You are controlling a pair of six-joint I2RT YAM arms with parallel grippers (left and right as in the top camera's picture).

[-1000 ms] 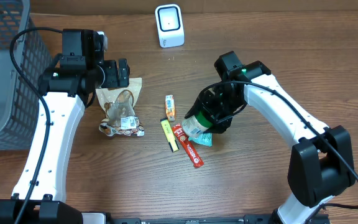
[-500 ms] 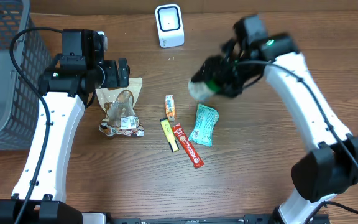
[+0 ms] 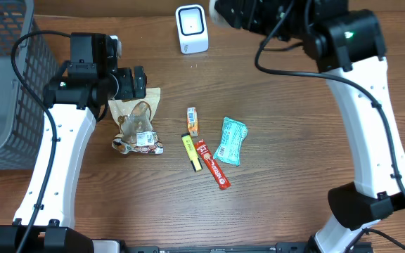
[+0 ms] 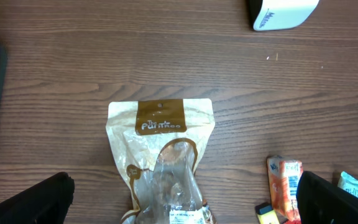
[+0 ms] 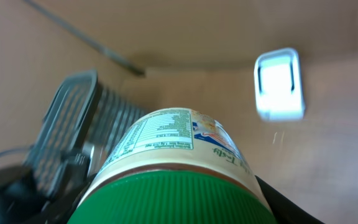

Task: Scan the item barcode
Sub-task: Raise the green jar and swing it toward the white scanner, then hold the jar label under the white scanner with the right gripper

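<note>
**ITEM: jar** (image 5: 173, 168), the task obj.

**Loc:** clamped in R pincer (image 3: 234, 13), jaws part-closed round its body, lid end toward the wrist cam. Hardly made out from overhead, where the dark pincer covers it.

**Change:** 1 s ago R pincer holds jar low over teal packet (image 3: 232, 140), mid-table. Half a sec ago it is lifted and travelling. Now it is up at the far edge, with scanner (image 3: 192, 28) just beside the pincer, toward the L arm side. In R wrist view the scanner sits ahead of the jar, off to upper right, apart and not touching.

**Meaning (judgement):** pick-up done, carry nearly done, presenting stage begins. Scan prob. not yet made, as jar isn't squarely before the scanner window.

**Look:** round body, cream label, wide green ribbed screw lid. Label side facing up shows a nutrition panel w/ small print, plus an orange-blue picture beside it. Barcode not visible in any view, so can't tell which side carries it. Likely needs a wrist roll to find it and face it to the window.

**L pincer** (image 4: 182, 199): jaws fully apart, holds nothing, hovers over brown pouch (image 4: 160, 162). No change over the last sec.

**Basket** (image 5: 73, 137): beyond the jar, opposite side from the scanner in R wrist view.
</note>
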